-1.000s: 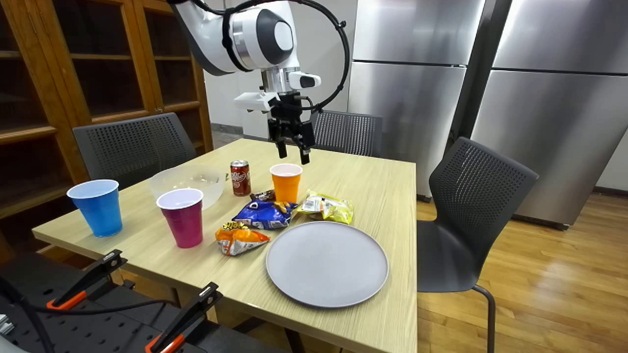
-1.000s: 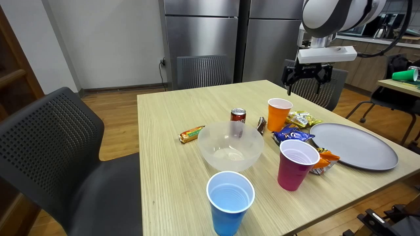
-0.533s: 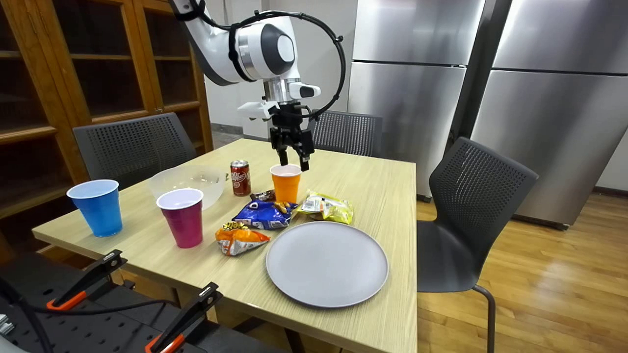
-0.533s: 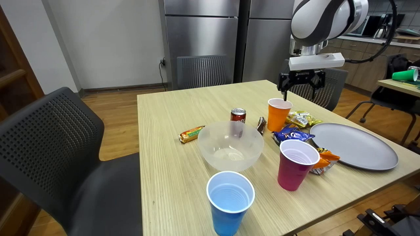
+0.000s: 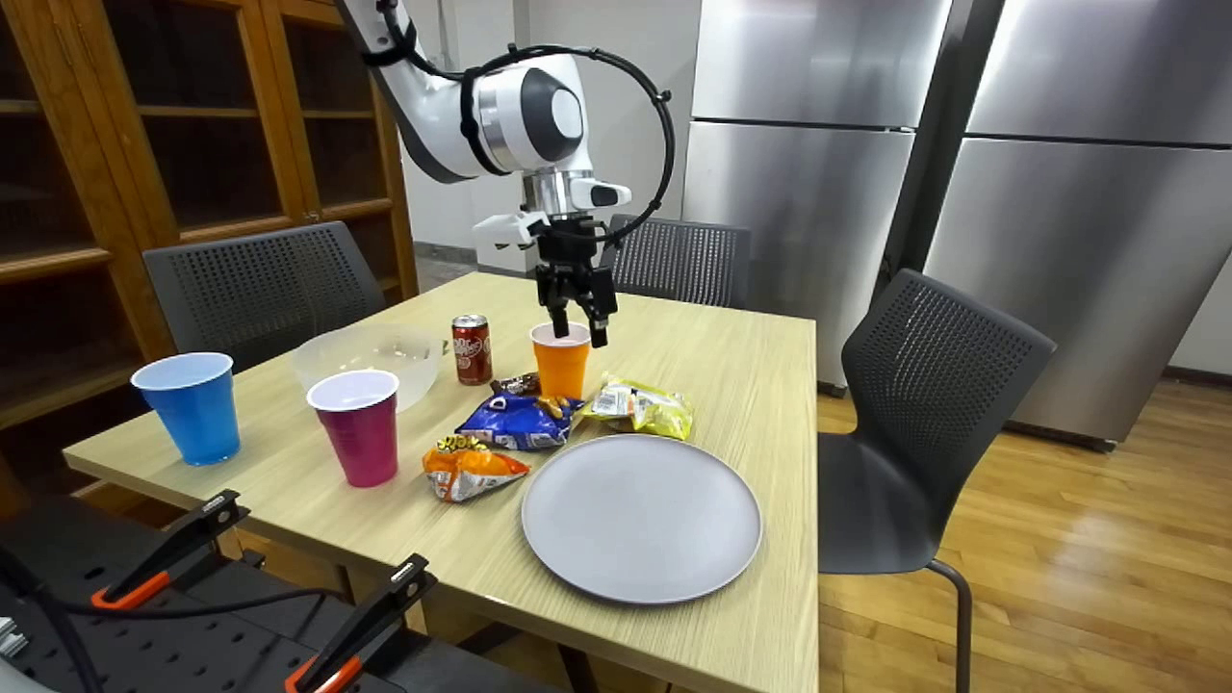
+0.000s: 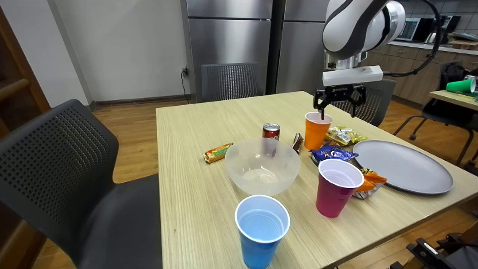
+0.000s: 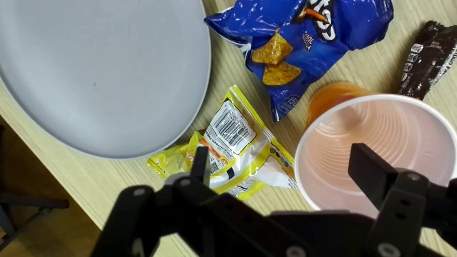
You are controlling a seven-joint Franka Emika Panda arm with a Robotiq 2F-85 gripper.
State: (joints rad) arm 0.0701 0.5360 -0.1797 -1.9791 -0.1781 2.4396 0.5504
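In an exterior view, a blue cup stood upright at the left end of the table, with a purple cup upright to its right. Behind the purple cup sat a see-through bowl, and a gold-wrapped bar lay just beside the bowl. Next came a red soda can, standing, and nearer the front an orange snack bag. A brown wrapper and a blue chip bag lay further right.

Just beside both stood the orange cup, upright, directly below the gripper. The gripper pointed down with its two fingers spread wide. In the wrist view one finger crossed the mouth of the orange cup and the other was outside it, over a yellow snack bag; the cup's rim showed in the gap between them. Whether the first finger dipped below the rim could not be told.

The yellow snack bag lay right by a grey plate near the front edge. Further right were a dark chair and a steel fridge.
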